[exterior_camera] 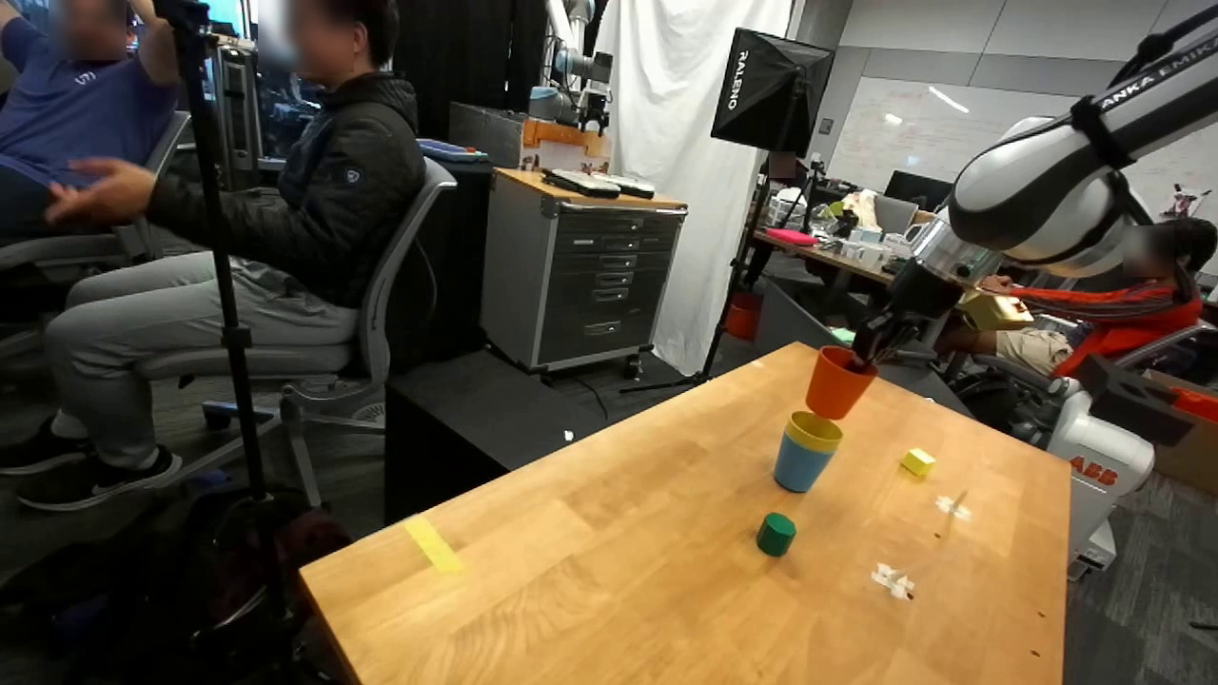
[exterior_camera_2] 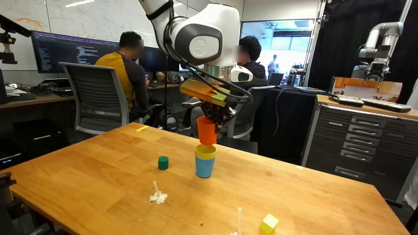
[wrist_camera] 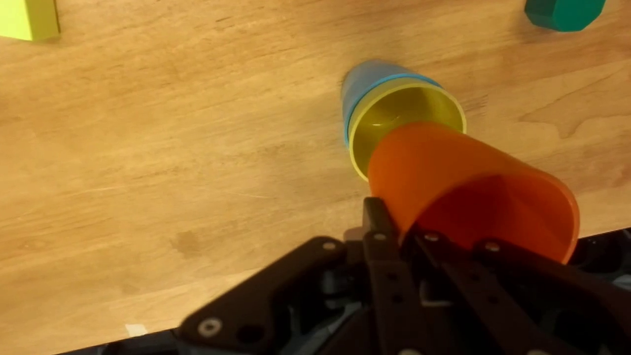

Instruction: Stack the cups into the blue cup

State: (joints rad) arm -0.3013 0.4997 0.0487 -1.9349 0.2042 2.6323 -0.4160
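In an exterior view, the gripper (exterior_camera_2: 216, 125), nearly closed, is pinching the orange cup (exterior_camera_2: 205, 132) at twelve o'clock from the yellow cup (exterior_camera_2: 205, 152), which is sitting inside the blue cup (exterior_camera_2: 204, 168).

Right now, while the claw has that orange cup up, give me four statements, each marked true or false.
1. The claw grips the orange cup by its wall. True.
2. The blue cup sits inside the yellow cup. False: the yellow cup sits inside the blue cup.
3. The green block stands on the table. True.
4. The orange cup rests in the yellow cup. False: the claw holds it above that cup.
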